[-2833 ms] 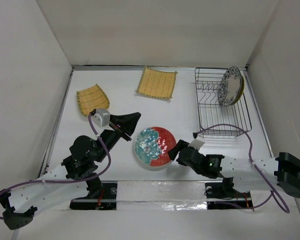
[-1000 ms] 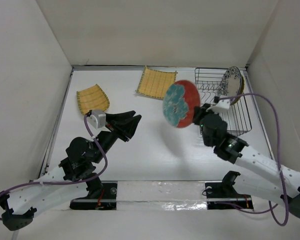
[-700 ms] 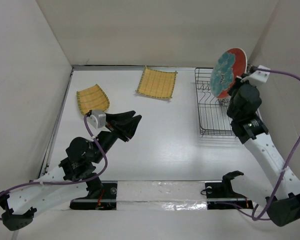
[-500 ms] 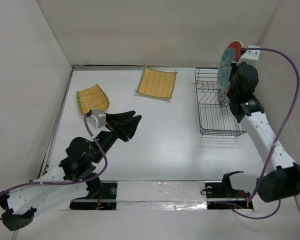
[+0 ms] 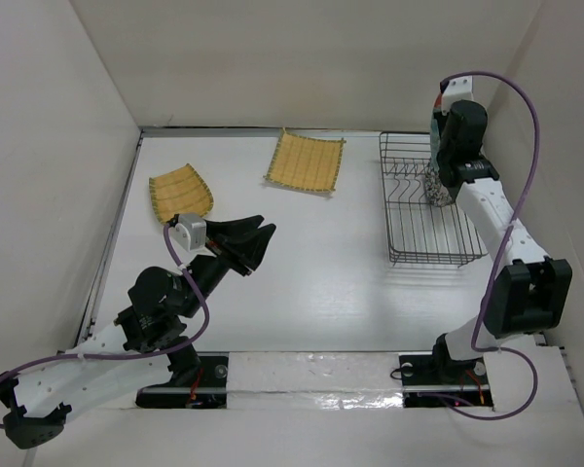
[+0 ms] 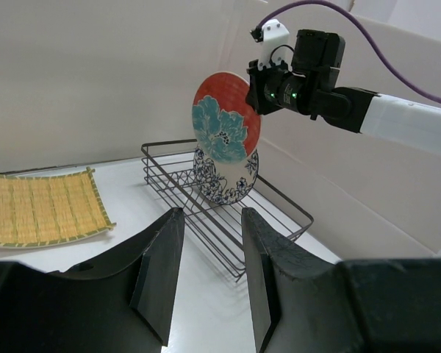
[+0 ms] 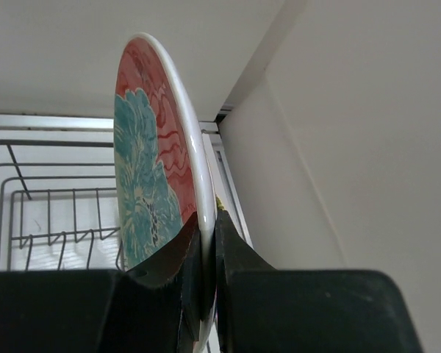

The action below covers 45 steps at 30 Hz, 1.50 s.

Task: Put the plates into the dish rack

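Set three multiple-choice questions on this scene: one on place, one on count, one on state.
1. Relative to the dish rack, where is the red plate? A lying inside; B beside it; C held on edge above it.
2. How many square yellow mats lie on the table? A one; B two; C three.
3. The left gripper is: A open, empty; B shut on a plate; C shut on a wire.
Key: 1 C, the right gripper pinches its rim above the wires; 2 B, both show from above; 3 A, nothing between its spread fingers.
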{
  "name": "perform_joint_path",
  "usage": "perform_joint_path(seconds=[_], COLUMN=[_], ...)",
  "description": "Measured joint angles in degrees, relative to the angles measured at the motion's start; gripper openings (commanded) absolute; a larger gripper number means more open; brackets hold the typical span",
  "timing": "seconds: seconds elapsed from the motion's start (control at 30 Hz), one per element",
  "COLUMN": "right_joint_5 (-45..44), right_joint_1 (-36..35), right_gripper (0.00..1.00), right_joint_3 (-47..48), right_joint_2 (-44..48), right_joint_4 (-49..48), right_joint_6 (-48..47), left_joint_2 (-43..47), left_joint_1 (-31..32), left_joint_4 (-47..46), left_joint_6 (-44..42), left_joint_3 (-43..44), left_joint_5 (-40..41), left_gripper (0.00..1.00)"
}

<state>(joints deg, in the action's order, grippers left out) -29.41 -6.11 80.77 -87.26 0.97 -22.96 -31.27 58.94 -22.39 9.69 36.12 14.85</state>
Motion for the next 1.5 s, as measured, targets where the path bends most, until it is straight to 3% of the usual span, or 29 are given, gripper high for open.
perform_joint_path(seconds=[0.8, 1.23, 1.4, 1.5], right_joint_5=[-2.08, -2.12, -2.75, -3.39], right_joint_1=[2.03, 0.26, 0.13, 0.13], right_gripper=[0.00, 0.00, 0.13, 0.29], right_joint_3=[-0.22, -9.99, -11.10, -11.37], right_joint_2=[-4.11, -3.85, -3.50, -3.39], right_joint_4=[3.39, 0.85, -0.28, -0.63], right_joint_6=[2.23, 7.76, 9.31, 10.54], left_joint_2=[0.00, 0.00, 0.00, 0.00], left_joint_1=[0.00, 0.00, 0.00, 0.00], left_joint_4=[0.00, 0.00, 0.00, 0.00], left_joint_6=[0.00, 0.00, 0.00, 0.00], left_joint_3=[0.00, 0.00, 0.00, 0.00], left_joint_5=[0.15, 0.17, 0.17, 0.15], left_gripper=[0.34, 0.34, 0.34, 0.34])
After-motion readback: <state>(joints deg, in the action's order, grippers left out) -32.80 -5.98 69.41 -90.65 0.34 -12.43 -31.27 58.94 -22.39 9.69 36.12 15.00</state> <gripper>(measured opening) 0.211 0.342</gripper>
